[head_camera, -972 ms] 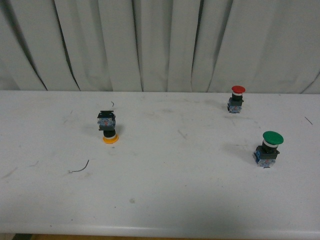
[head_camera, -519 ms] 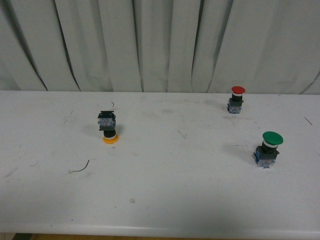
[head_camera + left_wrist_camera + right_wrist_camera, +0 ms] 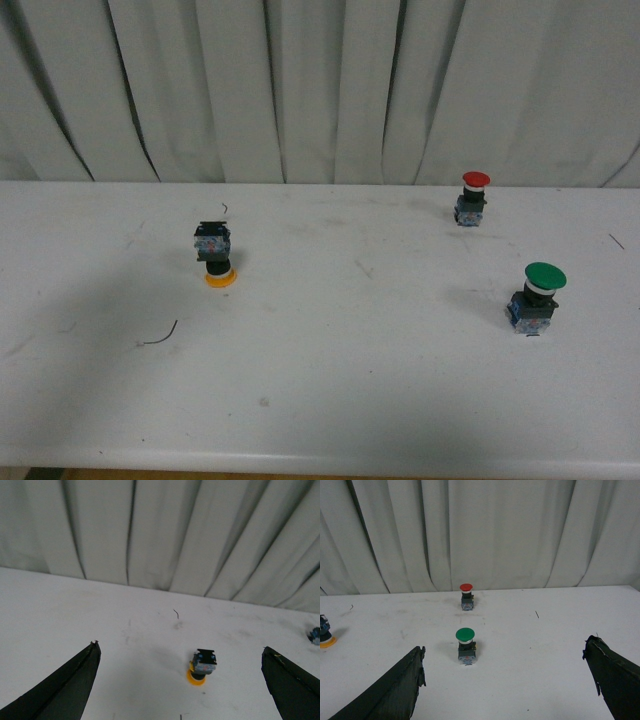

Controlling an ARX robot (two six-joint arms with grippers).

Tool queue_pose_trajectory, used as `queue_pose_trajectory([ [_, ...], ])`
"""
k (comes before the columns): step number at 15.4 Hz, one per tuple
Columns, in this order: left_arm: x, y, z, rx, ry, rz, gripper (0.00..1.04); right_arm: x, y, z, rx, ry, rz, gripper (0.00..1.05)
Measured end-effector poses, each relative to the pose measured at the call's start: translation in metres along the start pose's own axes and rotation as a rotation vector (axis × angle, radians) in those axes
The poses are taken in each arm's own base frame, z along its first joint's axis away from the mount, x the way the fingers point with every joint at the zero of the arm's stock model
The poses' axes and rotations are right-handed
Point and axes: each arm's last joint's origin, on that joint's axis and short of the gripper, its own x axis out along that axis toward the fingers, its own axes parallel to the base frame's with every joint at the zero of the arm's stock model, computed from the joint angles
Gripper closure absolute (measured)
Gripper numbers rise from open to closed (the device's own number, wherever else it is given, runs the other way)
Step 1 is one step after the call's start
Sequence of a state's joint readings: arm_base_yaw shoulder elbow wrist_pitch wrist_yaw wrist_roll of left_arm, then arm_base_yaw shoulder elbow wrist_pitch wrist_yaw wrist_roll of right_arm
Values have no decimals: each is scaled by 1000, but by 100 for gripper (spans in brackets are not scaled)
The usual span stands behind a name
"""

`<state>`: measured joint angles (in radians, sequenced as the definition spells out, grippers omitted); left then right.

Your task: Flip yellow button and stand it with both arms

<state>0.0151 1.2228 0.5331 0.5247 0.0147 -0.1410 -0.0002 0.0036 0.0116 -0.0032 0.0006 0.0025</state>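
Little change is seen over the last second. The yellow button [image 3: 216, 256] is unmoved: it is inverted, with the orange cap down on the table [image 3: 350, 400] and the blue-grey base on top, in the left half of the front view. The only difference is a soft shadow [image 3: 90, 310] now cast on the tabletop left of and in front of the button. This is probably the left arm being brought in overhead, though no arm is visible in the front view. The task is judged to be at the approach stage, with the flip not yet started.

The left gripper [image 3: 180, 647] is spread wide with nothing held or touched. In the left wrist view the button [image 3: 201, 666] is framed between the two fingers, apart from both and ahead of them.

The right gripper [image 3: 505, 645] is also spread wide and empty. It is faced toward the green-capped switch [image 3: 465, 646] and the red-capped switch [image 3: 466, 596], both upright. The yellow button [image 3: 325, 632] is caught only at that view's edge, so a swing of the right arm is likely needed before a two-arm grasp.
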Motion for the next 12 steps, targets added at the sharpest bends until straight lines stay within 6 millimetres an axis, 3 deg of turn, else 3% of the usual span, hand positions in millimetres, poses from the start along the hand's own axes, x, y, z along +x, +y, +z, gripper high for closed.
queue_pose_trajectory([
  [2,67,-18,-11,31,154,-22,7,0,0,0,0,0,0,6],
  [5,142,-49,-28,86,306,-77,7,0,0,0,0,0,0,6],
  [8,180,-71,-34,117,396,-166,7,0,0,0,0,0,0,6],
  [12,204,-63,-58,121,539,-148,7,0,0,0,0,0,0,6],
])
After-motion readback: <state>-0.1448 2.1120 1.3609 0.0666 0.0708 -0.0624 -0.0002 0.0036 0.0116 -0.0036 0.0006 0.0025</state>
